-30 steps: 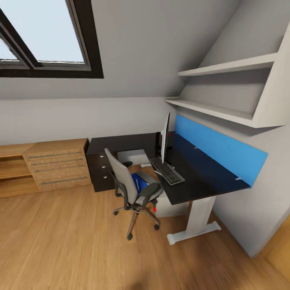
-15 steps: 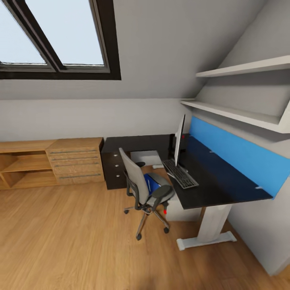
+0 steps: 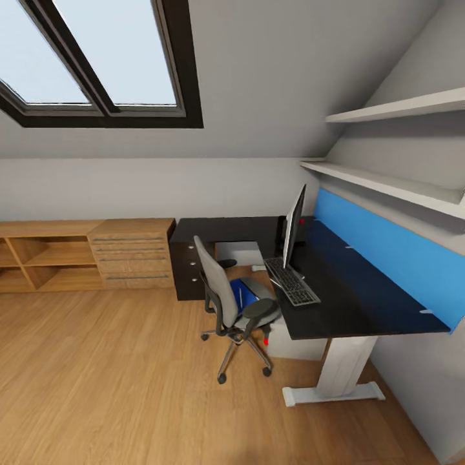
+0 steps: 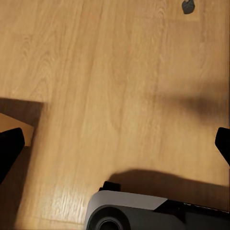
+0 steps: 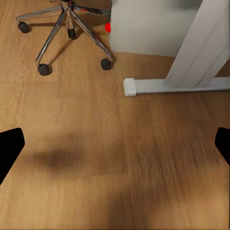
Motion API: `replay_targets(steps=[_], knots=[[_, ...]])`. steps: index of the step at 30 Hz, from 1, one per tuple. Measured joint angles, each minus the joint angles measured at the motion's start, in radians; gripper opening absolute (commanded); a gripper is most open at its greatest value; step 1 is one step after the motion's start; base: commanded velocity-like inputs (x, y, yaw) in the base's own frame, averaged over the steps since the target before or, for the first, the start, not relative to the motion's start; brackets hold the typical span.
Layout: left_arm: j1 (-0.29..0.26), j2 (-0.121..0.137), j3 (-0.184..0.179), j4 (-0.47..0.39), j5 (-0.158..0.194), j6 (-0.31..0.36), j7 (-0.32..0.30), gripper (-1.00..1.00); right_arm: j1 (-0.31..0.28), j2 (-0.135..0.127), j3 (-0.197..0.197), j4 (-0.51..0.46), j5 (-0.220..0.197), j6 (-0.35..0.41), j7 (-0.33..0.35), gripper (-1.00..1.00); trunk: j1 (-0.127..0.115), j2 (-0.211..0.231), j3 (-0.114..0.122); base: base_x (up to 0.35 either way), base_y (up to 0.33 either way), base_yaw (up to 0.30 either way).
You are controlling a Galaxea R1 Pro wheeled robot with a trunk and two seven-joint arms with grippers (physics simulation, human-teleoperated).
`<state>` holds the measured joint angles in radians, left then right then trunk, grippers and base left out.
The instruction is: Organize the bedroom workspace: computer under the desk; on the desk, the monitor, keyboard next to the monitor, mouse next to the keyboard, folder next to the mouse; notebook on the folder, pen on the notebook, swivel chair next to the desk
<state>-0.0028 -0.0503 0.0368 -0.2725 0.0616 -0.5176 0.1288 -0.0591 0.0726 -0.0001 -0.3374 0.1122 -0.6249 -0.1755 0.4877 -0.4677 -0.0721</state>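
Note:
The black-topped desk [image 3: 349, 303] stands against the right wall on a white leg [image 5: 201, 43]. On it are the monitor [image 3: 294, 223], seen edge-on, and the keyboard [image 3: 292, 283] in front of it. The swivel chair [image 3: 227, 298] is at the desk's near side, its chrome base [image 5: 67, 26] on the floor, with the blue folder [image 3: 242, 294] on its seat. The light grey computer [image 3: 297, 341] sits under the desk, showing a red light [image 5: 108, 27]. A small dark rounded thing, a caster of the swivel chair, lies on the floor. Notebook and pen are out of view. Left gripper [image 4: 115, 146] and right gripper [image 5: 115, 146] hang open over bare floor.
A low light-wood cabinet [image 3: 84, 258] with shelves and drawers runs along the back wall. Black drawers [image 3: 187, 268] close the desk's left end. White shelves [image 3: 387, 184] and a blue panel [image 3: 387, 252] line the right wall. Wood floor [image 3: 116, 387] lies open before the chair. Part of my base [image 4: 143, 215] shows.
The whole head picture has shifted: desk, chair and cabinet now sit further right, so the camera has moved. Nothing in the room has changed place.

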Motion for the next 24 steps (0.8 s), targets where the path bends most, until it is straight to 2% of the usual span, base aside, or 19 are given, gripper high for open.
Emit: replay_targets(steps=[20,24], knots=[[0.0,-0.005,-0.006,0.0,-0.001,0.002,-0.001,1.0,0.0,-0.006,-0.001,0.013,0.0,0.0,0.001,1.0,0.0,0.0,0.0,0.0,-0.016,0.002],[0.0,-0.004,-0.005,-0.001,0.0,0.002,0.0,1.0,0.0,-0.009,0.0,0.014,0.001,0.0,0.002,1.0,0.015,-0.028,-0.013,0.0,0.0,0.0]])
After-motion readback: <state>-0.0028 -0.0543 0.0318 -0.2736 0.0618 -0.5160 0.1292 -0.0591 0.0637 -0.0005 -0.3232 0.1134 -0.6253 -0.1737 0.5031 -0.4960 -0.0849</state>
